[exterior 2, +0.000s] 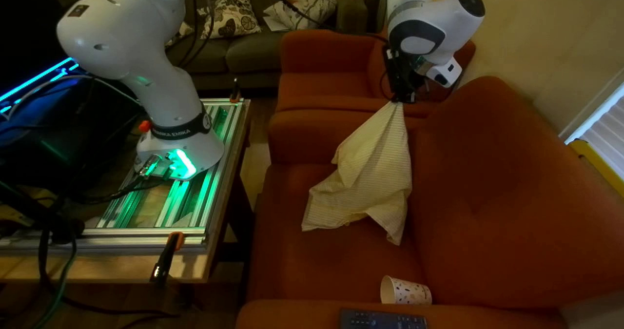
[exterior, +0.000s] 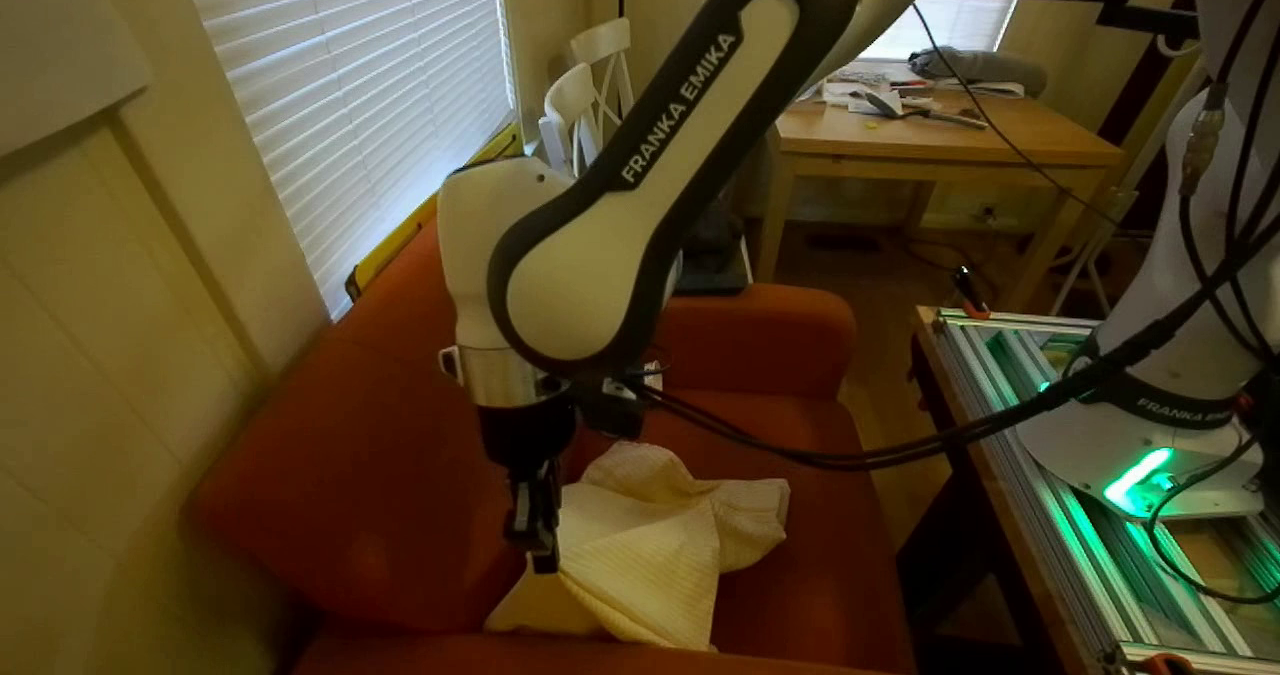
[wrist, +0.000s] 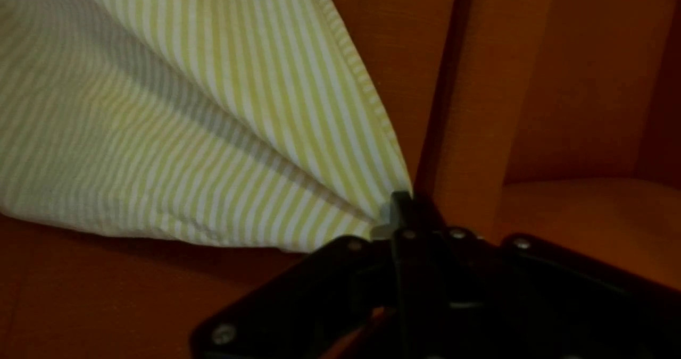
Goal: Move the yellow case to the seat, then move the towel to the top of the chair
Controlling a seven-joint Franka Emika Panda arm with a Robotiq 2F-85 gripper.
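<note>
Yellow-striped towel [exterior 2: 370, 170] clamped in end effector [exterior 2: 400, 98], pinched part hidden, dark remote [exterior 2: 382, 320] cut off.

Daylight glows through white slatted blinds [exterior: 370, 95]; a glaring green light strip [exterior 2: 184, 164] tints the silvery metal frame [exterior 2: 176, 204]. The wrist view is dim, shadow partly greying the yellow-striped cloth towel [wrist: 186, 178].
</note>
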